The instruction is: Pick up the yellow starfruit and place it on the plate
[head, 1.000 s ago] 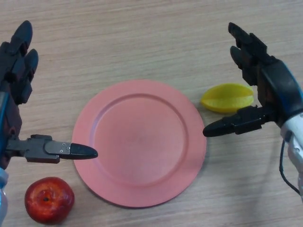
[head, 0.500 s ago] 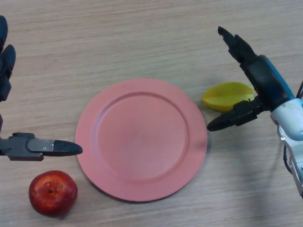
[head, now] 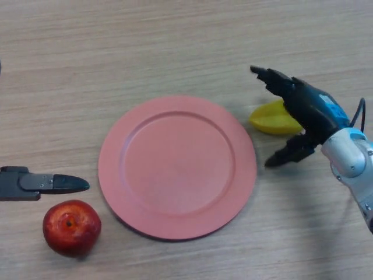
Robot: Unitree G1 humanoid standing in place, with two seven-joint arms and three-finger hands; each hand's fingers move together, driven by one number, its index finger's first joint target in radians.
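The yellow starfruit [head: 271, 118] lies on the wooden table just right of the pink plate [head: 177, 167]. My right hand [head: 306, 112] is over the starfruit's right end and hides part of it. Its fingers reach out above the fruit and its thumb [head: 288, 154] points down-left below it; the hand is open and holds nothing. Of my left hand only the thumb [head: 44, 182] shows, at the left edge, straight and empty, left of the plate.
A red apple [head: 71, 227] sits on the table at the lower left, just below my left thumb and beside the plate's lower-left rim.
My right hand has moved left and down over the starfruit, covering its right end. My left hand has drawn back to the left until only its thumb shows.
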